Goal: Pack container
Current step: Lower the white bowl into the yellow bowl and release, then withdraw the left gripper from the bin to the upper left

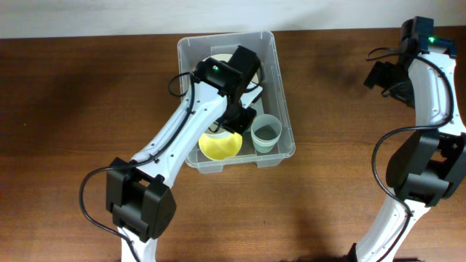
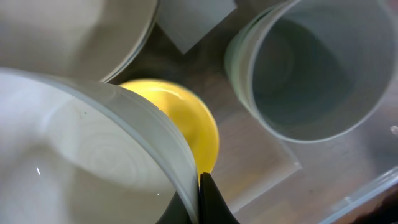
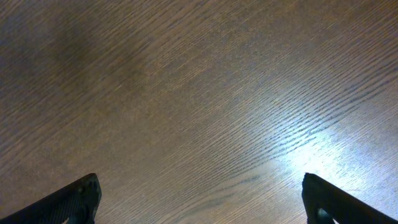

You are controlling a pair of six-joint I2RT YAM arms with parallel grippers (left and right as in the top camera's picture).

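The left arm [image 1: 182, 138] stands on its base at 7 o'clock in the overhead view and stretches toward 1 o'clock, its wrist bent downward. The left gripper [image 1: 234, 122] points down, its fingers [image 2: 211, 202] pinched together on the rim of a white bowl [image 2: 93, 155]. The right arm [image 1: 437, 94] rises from 4 o'clock and folds up toward the 2 o'clock corner, wrist turned toward 9 o'clock. The right gripper [image 3: 199, 199] hangs with its jaws spread wide, holding nothing.

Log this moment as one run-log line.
left tool: shut on white bowl, over container | yellow bowl, cup: in container | right tool: open over table
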